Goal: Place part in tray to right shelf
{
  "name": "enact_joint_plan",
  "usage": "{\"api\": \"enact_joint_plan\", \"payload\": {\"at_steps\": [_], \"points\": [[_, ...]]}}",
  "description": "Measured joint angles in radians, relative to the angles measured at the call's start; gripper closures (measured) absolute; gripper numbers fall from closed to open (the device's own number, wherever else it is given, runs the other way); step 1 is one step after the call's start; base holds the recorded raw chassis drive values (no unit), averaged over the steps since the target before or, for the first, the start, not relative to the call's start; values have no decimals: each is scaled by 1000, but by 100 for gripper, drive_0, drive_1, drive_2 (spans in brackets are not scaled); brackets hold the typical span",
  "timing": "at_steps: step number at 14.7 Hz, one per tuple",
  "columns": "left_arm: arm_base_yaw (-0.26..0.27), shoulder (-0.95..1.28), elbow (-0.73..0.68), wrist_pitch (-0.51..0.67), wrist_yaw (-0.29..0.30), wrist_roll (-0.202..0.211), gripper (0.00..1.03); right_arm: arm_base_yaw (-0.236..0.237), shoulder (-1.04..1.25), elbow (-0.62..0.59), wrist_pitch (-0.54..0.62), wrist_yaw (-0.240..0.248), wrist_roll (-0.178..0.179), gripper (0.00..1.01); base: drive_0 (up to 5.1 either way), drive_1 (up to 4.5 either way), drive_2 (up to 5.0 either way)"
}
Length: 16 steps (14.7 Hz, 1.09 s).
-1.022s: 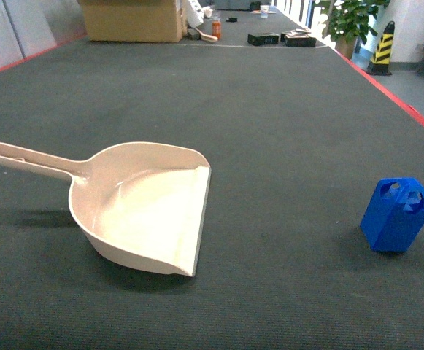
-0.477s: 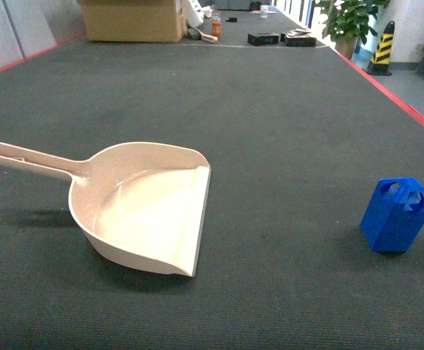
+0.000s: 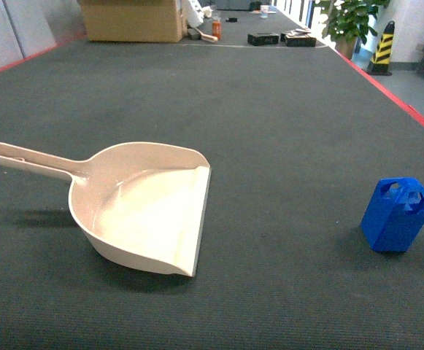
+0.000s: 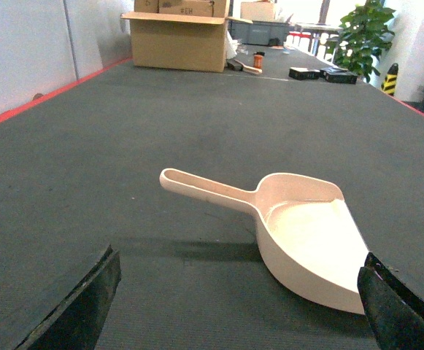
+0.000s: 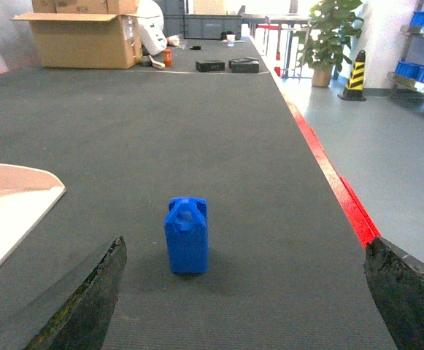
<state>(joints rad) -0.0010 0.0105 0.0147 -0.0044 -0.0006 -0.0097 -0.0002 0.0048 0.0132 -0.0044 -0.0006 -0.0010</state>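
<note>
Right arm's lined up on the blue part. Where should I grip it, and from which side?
Grip the part across its flat side faces, mid-body, below the handle hole. It stands upright and apart from the tray, so come straight ahead with the right gripper open around it.

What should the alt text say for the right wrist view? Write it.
A small blue part stands upright on dark matting, left of centre between the open right gripper's fingertips. The beige tray's lip shows at left; a cardboard box and potted plant sit behind.
</note>
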Motion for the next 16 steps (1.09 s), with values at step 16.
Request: {"api": "enact_joint_plan", "payload": {"at_steps": [16], "points": [[0,0,0,0,0,0,5,0,0,0,0,0,0,3,0,0,0]]}}
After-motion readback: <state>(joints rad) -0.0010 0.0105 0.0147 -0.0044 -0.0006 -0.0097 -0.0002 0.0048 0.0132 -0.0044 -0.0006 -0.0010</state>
